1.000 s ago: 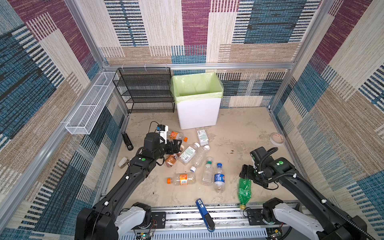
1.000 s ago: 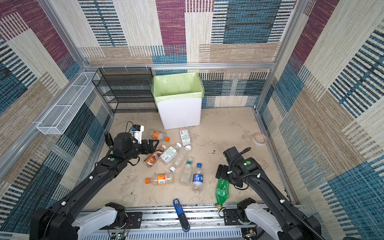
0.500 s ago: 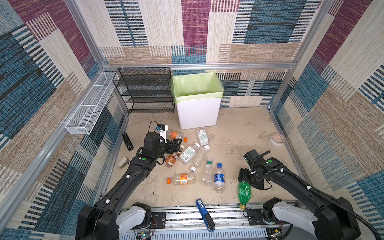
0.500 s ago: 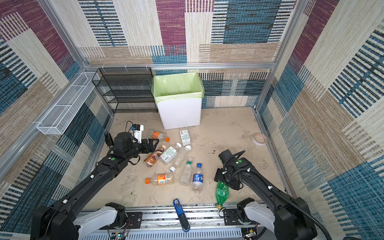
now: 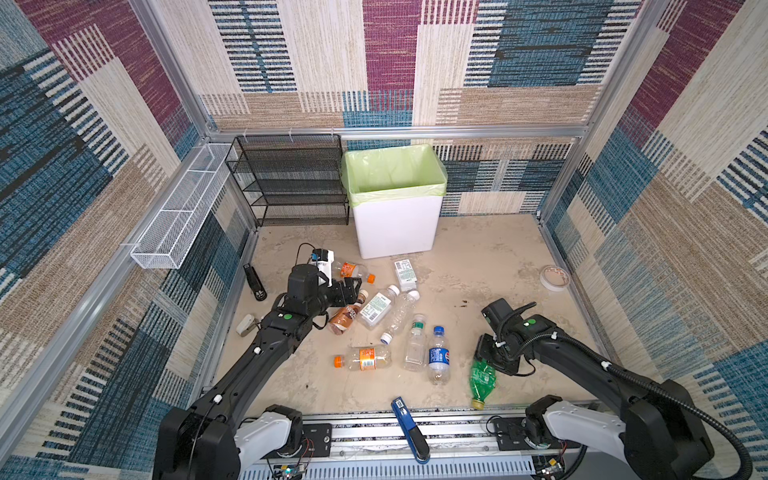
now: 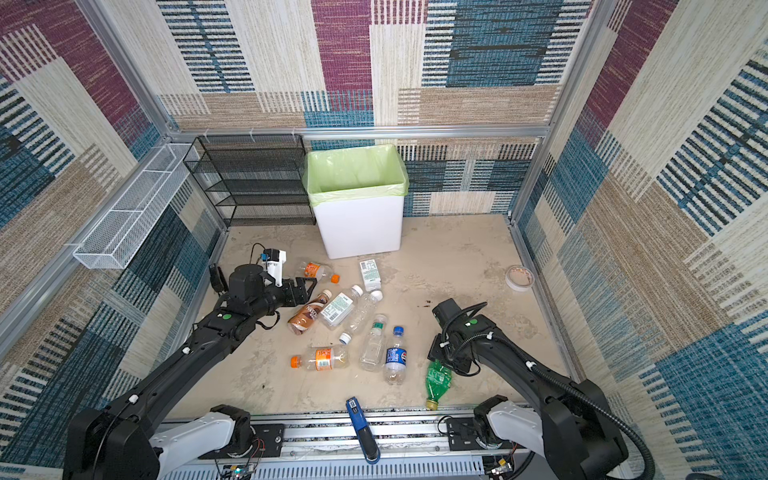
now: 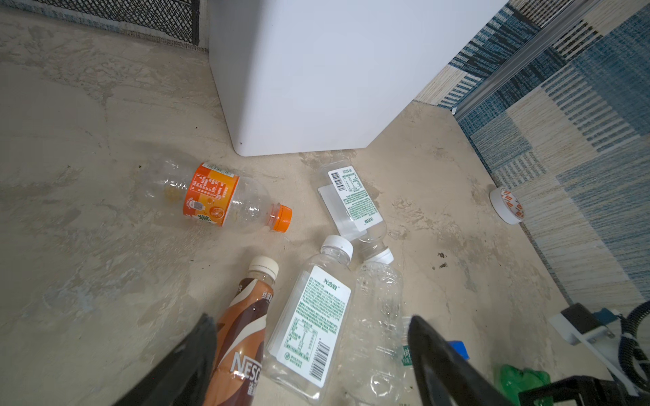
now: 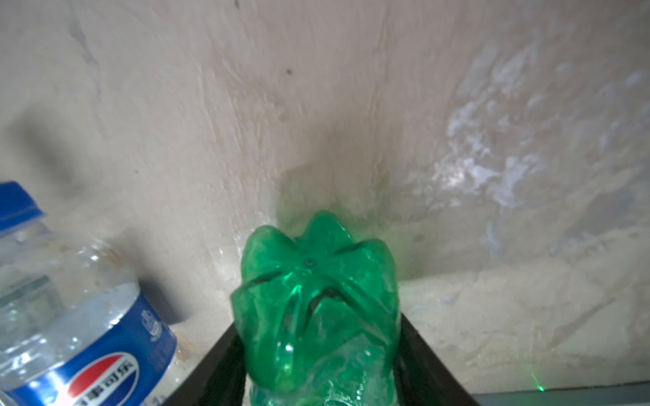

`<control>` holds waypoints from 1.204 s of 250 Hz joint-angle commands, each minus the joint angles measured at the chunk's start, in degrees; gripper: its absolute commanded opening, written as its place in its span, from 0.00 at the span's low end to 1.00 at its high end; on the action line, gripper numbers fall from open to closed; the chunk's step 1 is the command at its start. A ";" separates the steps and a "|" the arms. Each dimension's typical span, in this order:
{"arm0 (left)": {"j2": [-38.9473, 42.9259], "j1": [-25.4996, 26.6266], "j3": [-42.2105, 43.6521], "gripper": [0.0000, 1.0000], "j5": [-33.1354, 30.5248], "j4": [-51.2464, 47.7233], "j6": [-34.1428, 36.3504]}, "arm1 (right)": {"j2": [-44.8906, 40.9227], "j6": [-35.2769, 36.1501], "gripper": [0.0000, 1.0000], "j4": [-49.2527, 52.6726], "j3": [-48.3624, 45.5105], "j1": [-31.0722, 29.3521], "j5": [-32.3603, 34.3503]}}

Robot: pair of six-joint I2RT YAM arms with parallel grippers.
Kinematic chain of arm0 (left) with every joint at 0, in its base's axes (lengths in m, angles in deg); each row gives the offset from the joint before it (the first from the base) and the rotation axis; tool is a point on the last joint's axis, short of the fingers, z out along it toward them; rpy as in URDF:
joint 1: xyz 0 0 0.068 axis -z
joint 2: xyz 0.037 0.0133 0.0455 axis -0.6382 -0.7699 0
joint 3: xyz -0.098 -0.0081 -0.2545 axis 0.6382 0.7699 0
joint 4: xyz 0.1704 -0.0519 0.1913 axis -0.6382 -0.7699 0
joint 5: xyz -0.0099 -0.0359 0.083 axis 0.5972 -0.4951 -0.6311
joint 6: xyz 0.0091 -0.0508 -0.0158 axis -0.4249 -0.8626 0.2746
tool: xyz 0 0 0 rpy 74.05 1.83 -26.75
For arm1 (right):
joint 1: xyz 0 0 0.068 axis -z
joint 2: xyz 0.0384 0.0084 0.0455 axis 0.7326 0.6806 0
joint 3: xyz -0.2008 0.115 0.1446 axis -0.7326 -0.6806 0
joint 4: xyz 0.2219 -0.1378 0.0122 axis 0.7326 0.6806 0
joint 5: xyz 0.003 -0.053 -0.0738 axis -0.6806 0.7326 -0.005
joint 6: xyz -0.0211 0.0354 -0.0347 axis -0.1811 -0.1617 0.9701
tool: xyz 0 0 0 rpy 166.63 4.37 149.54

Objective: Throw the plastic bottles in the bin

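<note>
- The right pincer is pinching the crushed green bottle close to its base end, with a black jaw pressed on each flank.
- That bottle lies on the surface at the near right. Its yellow cap points toward the near rail.
- The crumpled wall looks likely to give, so I'd want the squeeze firm before any lift. A straight rise first should bring the cap end clear of the rail.
- The blue-capped bottle lies just beside it on the left. The green bottle's free end will need to swing wide of it.
- The bin stands at the far middle, well apart from this grasp. The carry should go high enough to clear the folded liner, and the bottle should be let go only once it is over the opening.
- The left pincer is spread and holds nothing. It hovers over the brown bottle and a clear labelled bottle in the cluster left of middle.
- A path up the right side of the surface would keep the two arms apart.
</note>
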State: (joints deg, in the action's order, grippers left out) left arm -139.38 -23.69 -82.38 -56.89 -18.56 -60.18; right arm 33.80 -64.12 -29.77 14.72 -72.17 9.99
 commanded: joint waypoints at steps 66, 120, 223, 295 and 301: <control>-1.62 -0.23 -1.17 0.86 -0.02 0.78 0.09 | 23.57 17.31 0.61 -23.44 20.44 7.46 6.47; -1.02 -0.23 -1.60 0.86 -1.80 -1.65 -0.05 | 30.00 25.64 0.93 -24.46 27.94 8.85 9.92; -5.59 -0.25 -5.87 0.86 -1.07 -2.56 0.16 | 31.28 26.58 0.86 -33.05 21.53 10.53 5.14; -4.40 -0.25 -4.69 0.85 -1.83 -3.34 -1.09 | 34.00 28.48 0.88 -36.20 23.90 10.91 3.36; -4.16 -0.25 -4.62 0.85 -1.96 -3.57 -1.05 | 33.75 28.57 0.88 -36.33 24.06 10.91 3.18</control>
State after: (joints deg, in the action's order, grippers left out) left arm -144.51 -24.00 -87.38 -58.46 -21.62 -60.35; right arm 67.90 -36.43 -62.91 37.95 -61.28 14.26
